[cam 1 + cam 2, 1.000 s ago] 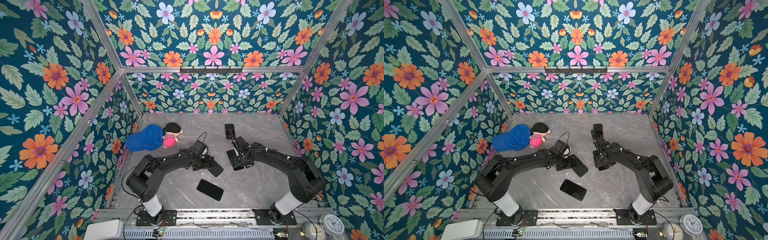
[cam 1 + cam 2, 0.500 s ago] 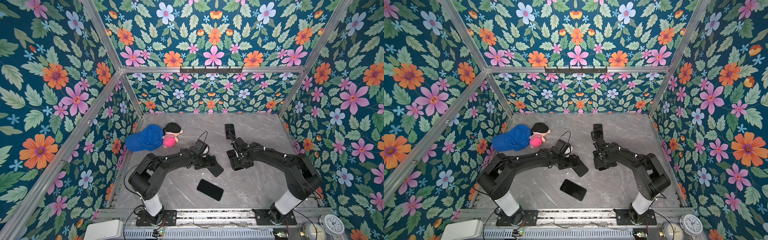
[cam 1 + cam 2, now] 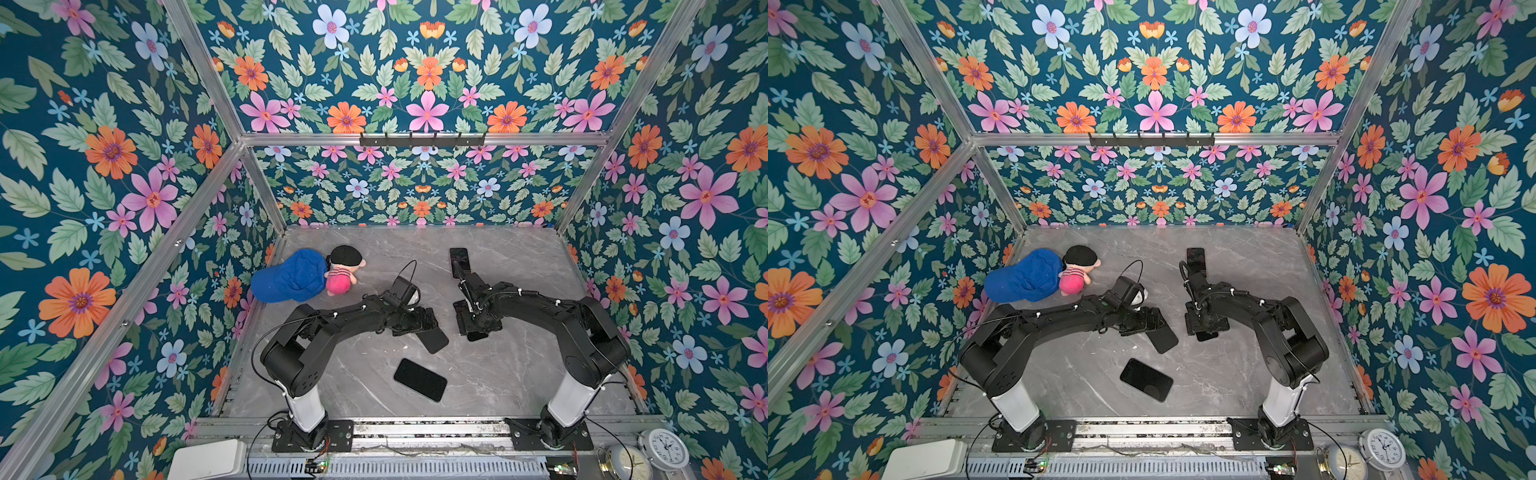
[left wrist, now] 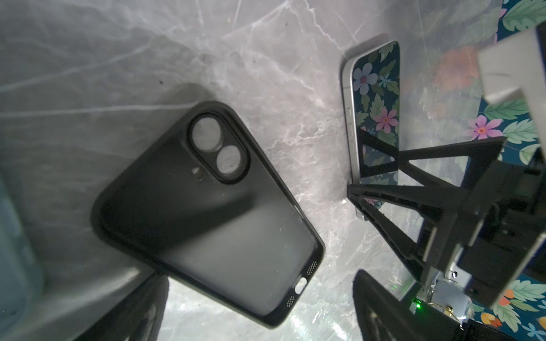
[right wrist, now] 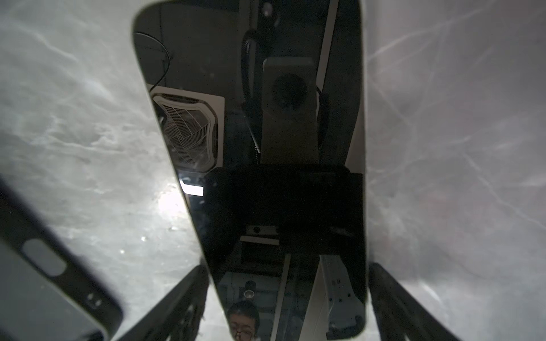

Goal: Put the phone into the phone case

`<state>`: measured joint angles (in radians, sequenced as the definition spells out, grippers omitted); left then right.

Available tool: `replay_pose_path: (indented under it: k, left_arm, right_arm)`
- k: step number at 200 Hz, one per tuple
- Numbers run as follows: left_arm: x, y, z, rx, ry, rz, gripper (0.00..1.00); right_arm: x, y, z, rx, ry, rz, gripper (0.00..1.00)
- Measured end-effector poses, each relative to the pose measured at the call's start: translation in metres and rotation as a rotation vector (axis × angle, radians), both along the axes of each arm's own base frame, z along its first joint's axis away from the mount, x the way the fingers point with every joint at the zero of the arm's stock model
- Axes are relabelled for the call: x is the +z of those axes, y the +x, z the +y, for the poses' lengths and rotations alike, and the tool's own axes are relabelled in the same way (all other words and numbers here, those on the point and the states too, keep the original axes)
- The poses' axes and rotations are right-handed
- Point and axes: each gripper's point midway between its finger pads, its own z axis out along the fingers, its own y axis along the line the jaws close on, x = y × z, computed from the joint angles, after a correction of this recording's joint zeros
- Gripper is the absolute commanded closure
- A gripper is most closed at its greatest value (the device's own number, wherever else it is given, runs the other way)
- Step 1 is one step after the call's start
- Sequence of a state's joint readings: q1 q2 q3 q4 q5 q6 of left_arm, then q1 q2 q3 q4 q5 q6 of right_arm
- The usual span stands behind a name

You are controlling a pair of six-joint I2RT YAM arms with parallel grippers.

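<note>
A black phone case (image 4: 206,212) lies flat on the grey marble table with its hollow side up and its camera holes showing; it also shows in both top views (image 3: 436,343) (image 3: 1165,340). My left gripper (image 4: 260,310) (image 3: 424,326) is open, and the case's port end lies between its fingers. The phone (image 5: 266,147) lies screen up, a dark mirror-like slab (image 4: 375,109) (image 3: 478,336). My right gripper (image 5: 288,301) (image 3: 473,322) (image 3: 1204,322) is open and straddles the phone low over the table. Its fingers (image 5: 183,301) run close along the phone's long sides.
A second black phone-like slab (image 3: 419,379) lies toward the front edge. Another dark slab (image 3: 459,259) lies farther back, behind the right wrist. A blue cap (image 3: 291,276) and a plush doll (image 3: 343,270) sit at the back left. Floral walls close in three sides.
The right wrist has shifted slightly over the phone. The left arm, the case and the other things stay where they were.
</note>
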<state>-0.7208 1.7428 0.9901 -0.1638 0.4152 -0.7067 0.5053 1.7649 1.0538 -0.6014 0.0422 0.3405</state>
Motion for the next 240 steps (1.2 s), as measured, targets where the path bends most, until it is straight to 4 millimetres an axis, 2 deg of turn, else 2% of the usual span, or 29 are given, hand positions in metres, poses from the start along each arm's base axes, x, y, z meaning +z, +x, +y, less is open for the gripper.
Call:
replay_pose_path:
  k: [73, 142, 161, 207, 240]
  left_arm:
    - [0.010, 0.005, -0.002, 0.003, 0.001, -0.015, 0.03]
    - [0.020, 0.017, -0.003, 0.016, -0.020, -0.034, 0.04]
    - [0.019, 0.027, -0.012, 0.015, -0.038, -0.032, 0.04]
    - [0.026, 0.037, -0.023, -0.002, -0.096, -0.034, 0.06]
    - [0.029, 0.043, -0.032, -0.032, -0.168, -0.033, 0.11]
  right_arm:
    - [-0.002, 0.001, -0.003, -0.016, 0.005, 0.008, 0.32]
    - [0.000, 0.003, -0.003, -0.025, 0.014, 0.008, 0.38]
    - [0.001, 0.003, -0.003, -0.025, 0.015, 0.004, 0.38]
    - [0.010, 0.000, -0.003, -0.014, 0.049, -0.025, 0.40]
    - [0.021, -0.004, -0.002, -0.002, 0.087, -0.071, 0.41]
